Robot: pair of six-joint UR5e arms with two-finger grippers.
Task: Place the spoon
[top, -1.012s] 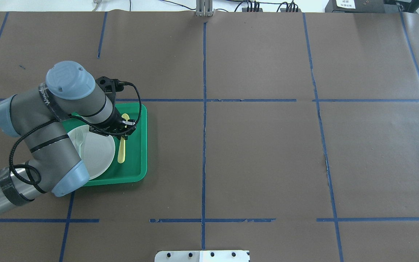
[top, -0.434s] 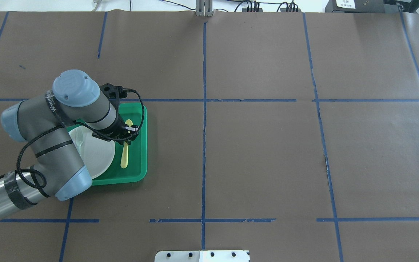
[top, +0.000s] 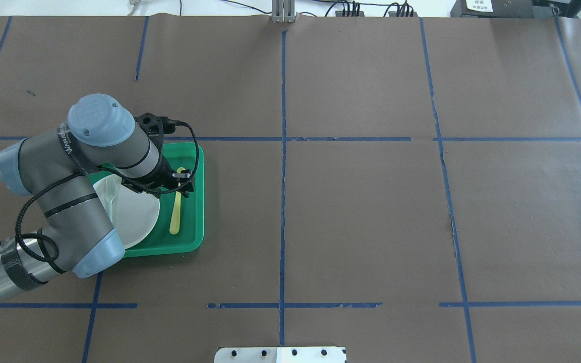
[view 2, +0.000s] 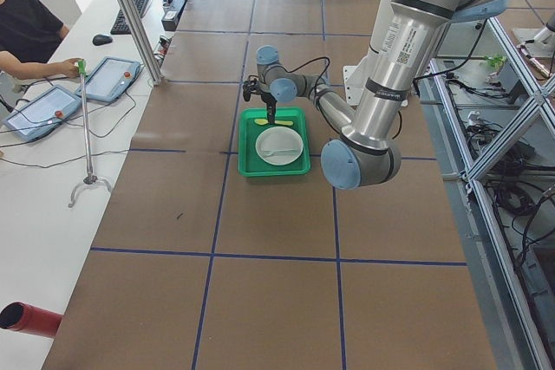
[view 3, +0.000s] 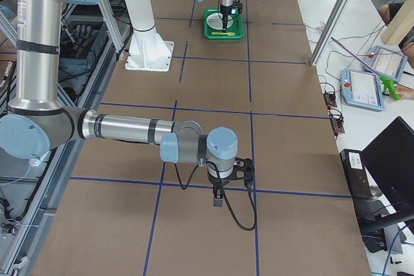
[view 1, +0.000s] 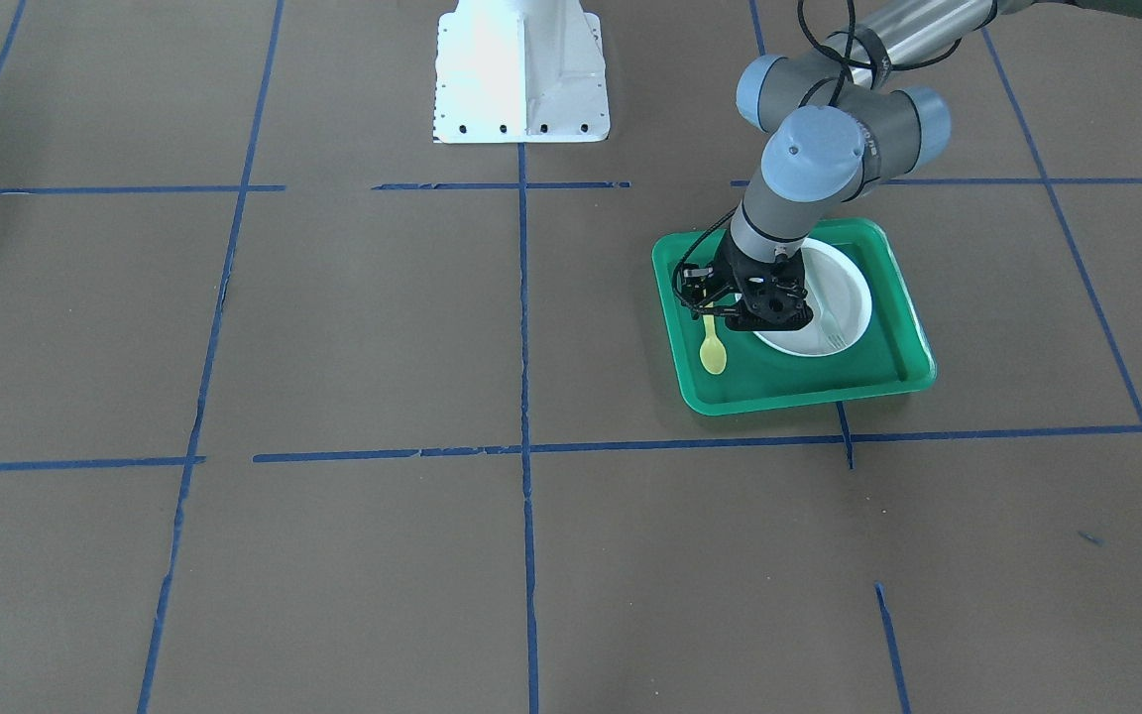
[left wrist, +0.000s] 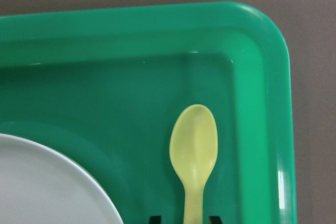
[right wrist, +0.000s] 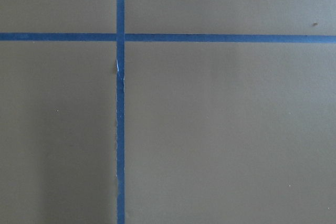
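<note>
Fingers [left wrist: 154,219] of my left gripper [top: 178,185] stand apart, not touching the small yellow plastic spoon [left wrist: 193,145]. It lies in the green rectangular tray [left wrist: 105,30].

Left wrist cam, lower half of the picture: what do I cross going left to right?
white plate → spoon → green tray's right wall → brown table cover

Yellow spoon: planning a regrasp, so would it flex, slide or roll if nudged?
Probably light and fairly stiff: the spoon is thin moulded plastic. Likely slides easily on the glossy tray; lying flat, it shouldn't roll.
</note>
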